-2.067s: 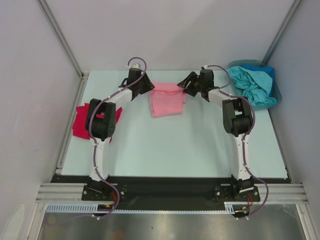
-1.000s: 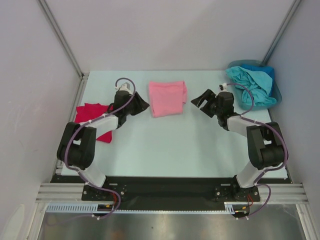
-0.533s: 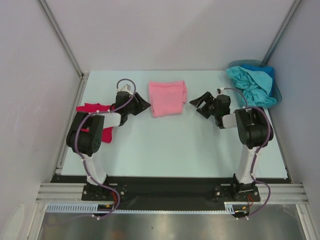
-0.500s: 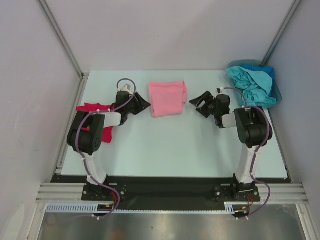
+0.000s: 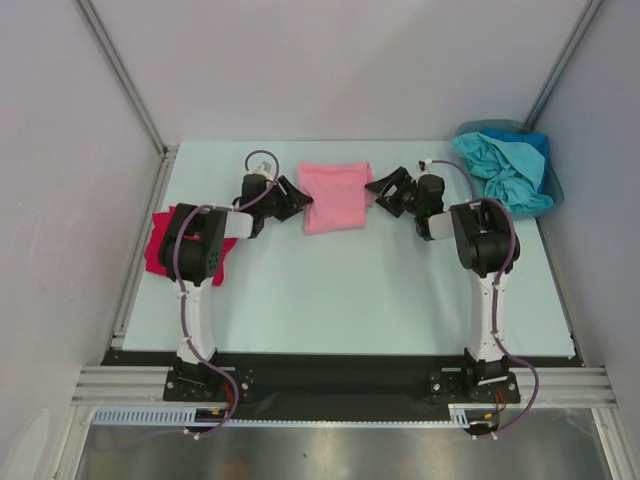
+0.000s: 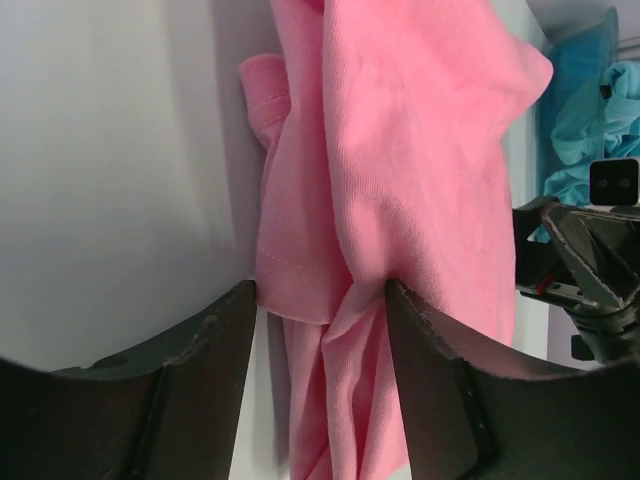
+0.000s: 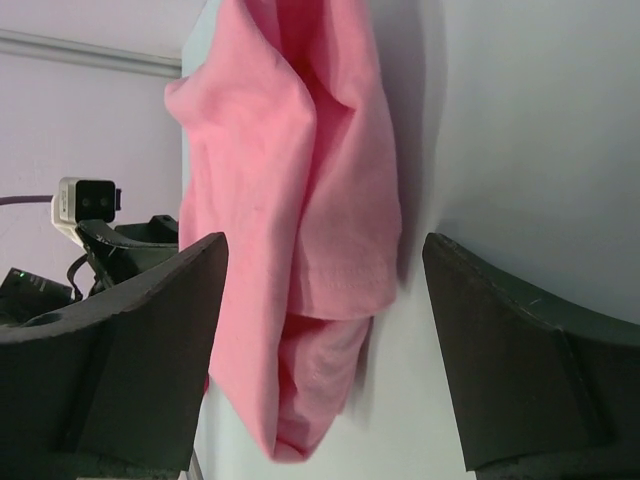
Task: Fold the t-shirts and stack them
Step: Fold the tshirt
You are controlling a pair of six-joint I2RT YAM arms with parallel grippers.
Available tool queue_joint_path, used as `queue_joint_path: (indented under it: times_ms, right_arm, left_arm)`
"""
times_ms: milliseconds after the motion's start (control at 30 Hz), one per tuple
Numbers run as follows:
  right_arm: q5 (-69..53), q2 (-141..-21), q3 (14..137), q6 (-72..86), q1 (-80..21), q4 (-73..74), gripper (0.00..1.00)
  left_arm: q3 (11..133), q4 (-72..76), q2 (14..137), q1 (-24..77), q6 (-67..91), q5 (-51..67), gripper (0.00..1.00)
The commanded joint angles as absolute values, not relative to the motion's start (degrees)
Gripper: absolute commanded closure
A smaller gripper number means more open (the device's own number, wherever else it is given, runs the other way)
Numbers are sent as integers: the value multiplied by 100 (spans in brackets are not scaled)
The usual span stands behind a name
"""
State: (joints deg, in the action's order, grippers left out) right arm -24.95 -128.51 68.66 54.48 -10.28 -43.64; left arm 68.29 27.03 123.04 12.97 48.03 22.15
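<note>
Though compact, a rumpled pink t-shirt point(image 5: 337, 195)

Two arms, same build: left arm point(image 5: 190, 312) and right arm point(image 5: 487, 312), slim white links between bulky black joint housings point(image 5: 197, 248). Thin purple cables point(image 5: 262, 156) loop along each arm and trail from black base plates point(image 5: 200, 383). Left gripper point(image 5: 290, 197) and right gripper point(image 5: 385, 190) black, angular. Fingers point(image 6: 200, 400) dark grey, broad, curved, matte, lightly scuffed. Small white boxy camera point(image 6: 613, 182) with two dark lenses on wrist.
</note>
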Motion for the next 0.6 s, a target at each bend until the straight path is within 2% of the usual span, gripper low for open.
queue_joint_path:
  times_ms: [0,333,367,567]
  right_arm:
    - [-2505,-13166,7136,5405,-1169,-3920,17]
    - [-2496,-13280,7049,5414,-1230,-4043,18]
    - [-2496,-13263,7031,5414,-1239,-4043,18]
    - [-2487,-13166,6900,5370,-1248,-4025,20]
  left_arm:
    - [6900,3172,12288,1239,5018,2592,40]
    - [5415,4524,11707,958,5712,3050,39]
    - [5214,4648,11664,949,5826,3067,35]
    - [5088,5211,11654,923,6081,3164,34]
